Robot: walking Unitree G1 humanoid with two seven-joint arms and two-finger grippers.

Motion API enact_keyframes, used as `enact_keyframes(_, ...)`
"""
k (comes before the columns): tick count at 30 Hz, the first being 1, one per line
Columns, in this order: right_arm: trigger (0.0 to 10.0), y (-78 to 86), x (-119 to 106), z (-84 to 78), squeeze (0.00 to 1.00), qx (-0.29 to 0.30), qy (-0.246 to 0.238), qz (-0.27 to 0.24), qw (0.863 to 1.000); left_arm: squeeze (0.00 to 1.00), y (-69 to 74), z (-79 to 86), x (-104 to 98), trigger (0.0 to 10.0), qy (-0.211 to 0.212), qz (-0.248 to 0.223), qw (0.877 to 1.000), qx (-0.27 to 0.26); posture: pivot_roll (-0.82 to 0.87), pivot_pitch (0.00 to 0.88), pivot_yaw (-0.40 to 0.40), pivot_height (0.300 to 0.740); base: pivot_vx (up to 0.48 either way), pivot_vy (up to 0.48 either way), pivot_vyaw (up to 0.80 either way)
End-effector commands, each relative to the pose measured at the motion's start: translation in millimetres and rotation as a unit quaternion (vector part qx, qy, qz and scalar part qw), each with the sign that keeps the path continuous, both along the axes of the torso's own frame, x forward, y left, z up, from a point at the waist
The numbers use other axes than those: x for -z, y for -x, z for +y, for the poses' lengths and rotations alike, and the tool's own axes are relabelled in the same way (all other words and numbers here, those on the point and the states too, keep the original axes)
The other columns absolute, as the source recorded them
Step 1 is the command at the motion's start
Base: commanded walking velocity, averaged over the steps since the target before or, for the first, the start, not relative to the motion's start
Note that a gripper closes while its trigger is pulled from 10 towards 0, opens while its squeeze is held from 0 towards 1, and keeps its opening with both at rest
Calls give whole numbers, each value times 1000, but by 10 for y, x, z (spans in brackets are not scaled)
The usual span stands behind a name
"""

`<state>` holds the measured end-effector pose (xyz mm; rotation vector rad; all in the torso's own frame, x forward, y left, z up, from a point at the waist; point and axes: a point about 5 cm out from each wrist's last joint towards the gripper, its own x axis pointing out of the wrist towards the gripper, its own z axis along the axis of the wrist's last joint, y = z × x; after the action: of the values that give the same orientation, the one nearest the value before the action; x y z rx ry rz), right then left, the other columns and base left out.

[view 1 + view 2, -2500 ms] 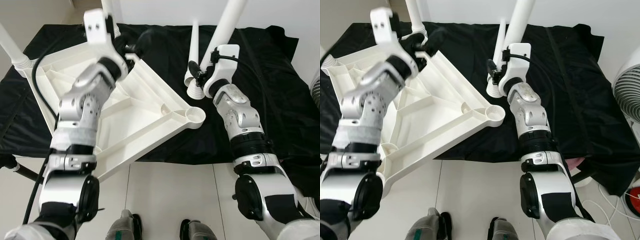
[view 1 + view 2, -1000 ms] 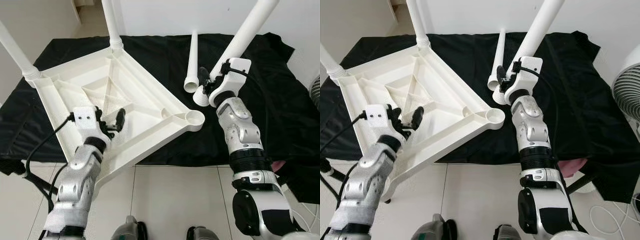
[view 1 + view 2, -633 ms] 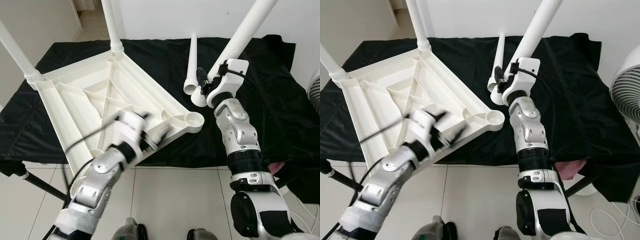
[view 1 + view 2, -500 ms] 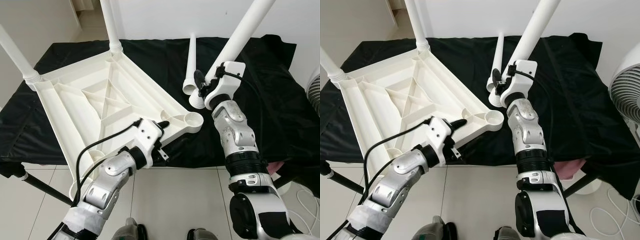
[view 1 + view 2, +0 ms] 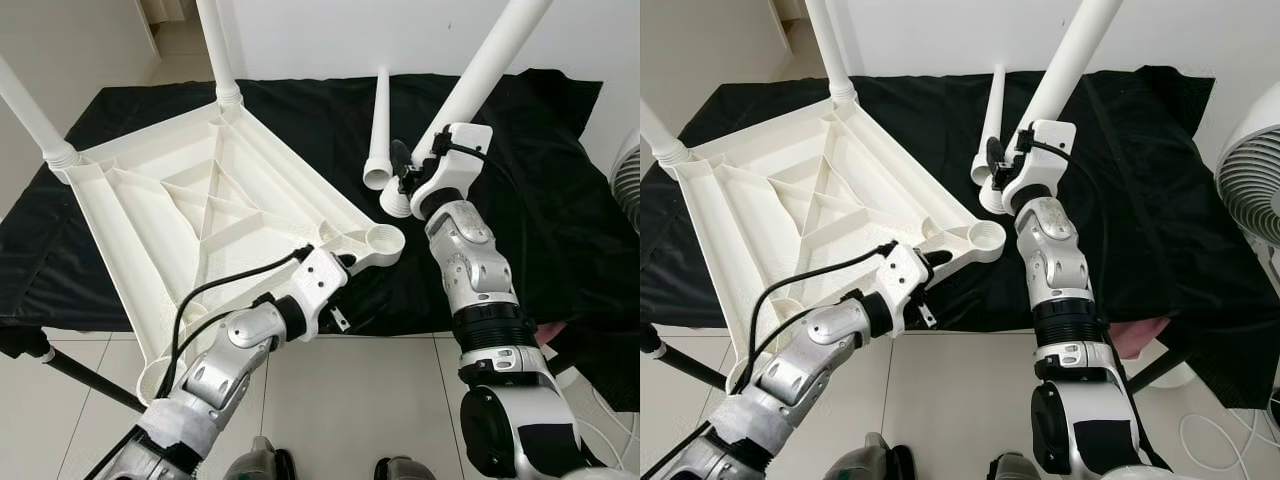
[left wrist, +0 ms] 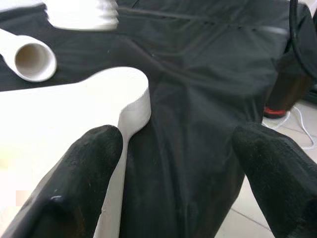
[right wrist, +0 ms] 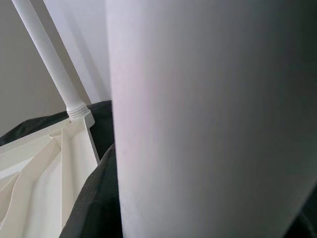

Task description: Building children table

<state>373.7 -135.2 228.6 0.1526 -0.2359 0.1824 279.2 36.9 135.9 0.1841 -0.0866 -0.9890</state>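
Note:
The white table top (image 5: 150,210) lies upside down on a black cloth (image 5: 560,170). Two white legs stand screwed in, one at its far corner (image 5: 215,50) and one at its left corner (image 5: 30,110). The near right corner has an empty round socket (image 5: 382,238). My right gripper (image 5: 408,178) is shut on a third leg (image 5: 480,75), held tilted with its threaded end (image 5: 395,203) just above the cloth, behind the socket. A loose fourth leg (image 5: 378,125) lies on the cloth. My left gripper (image 5: 935,285) is open, with its fingers (image 6: 84,168) astride the table's edge near that socket.
A white fan (image 5: 1250,180) stands at the right beyond the cloth. A black stand leg (image 5: 60,365) slants over the tiled floor at the lower left. My feet (image 5: 260,462) are at the bottom, in front of the cloth-covered surface. A white wall rises behind.
My left arm has swung from the table's far corner down and across to its near right edge by the empty socket. The right gripper has kept the leg almost still.

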Motion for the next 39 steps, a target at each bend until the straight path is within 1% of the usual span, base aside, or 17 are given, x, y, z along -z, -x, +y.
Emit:
enact_keyframes(1,10000,13,-67,26,0,-1,3,-17,1000,0,-8,29,32,10000,-13,4,1000,5,-51,75,78,740,0,0,0)
enact_keyframes(4,10000,23,-69,23,0,2,2,-18,1000,0,-139,32,87,10000,-35,30,997,-54,-53,83,84,740,0,0,0)
enact_keyframes(5,10000,23,-69,23,0,2,2,-18,1000,0,-139,32,87,10000,-35,30,997,-54,-53,83,84,740,0,0,0)
enact_keyframes(6,10000,24,-70,25,0,3,2,-18,1000,0,-173,32,95,10000,-41,38,996,-68,-53,83,84,740,0,0,0)
enact_keyframes(7,10000,24,-70,25,0,3,2,-18,1000,0,-173,32,95,10000,-41,38,996,-68,-53,83,84,740,0,0,0)
enact_keyframes(10,10000,21,-69,30,0,2,2,-18,1000,0,-232,20,74,10000,-39,40,995,-83,-53,83,84,740,0,0,0)
enact_keyframes(12,10000,21,-69,30,0,2,2,-18,1000,0,-232,20,74,10000,-39,40,995,-83,-53,83,84,740,0,0,0)
enact_keyframes(13,10000,22,-68,37,0,2,3,-19,1000,0,-262,12,75,10000,-45,42,994,-90,-44,84,86,740,0,0,0)
enact_keyframes(16,10000,23,-67,44,0,1,4,-19,1000,0,-289,4,77,10000,-50,46,993,-96,-45,85,86,740,0,0,0)
enact_keyframes(19,10000,26,-58,57,0,0,4,-18,1000,0,-350,16,61,10000,-50,49,991,-115,-44,88,83,740,0,0,0)
enact_keyframes(26,10000,26,-51,76,0,-4,6,-16,1000,0,-379,48,69,10000,-57,57,989,-123,-47,80,78,740,0,0,0)
enact_keyframes(30,10000,21,-53,111,0,-11,9,-15,1000,0,-405,92,93,10000,-68,66,986,-139,-43,75,77,740,0,0,0)
enact_keyframes(39,10000,37,-33,158,0,-22,13,-13,1000,0,-419,133,139,10000,-92,69,982,-147,-43,75,77,740,0,0,0)
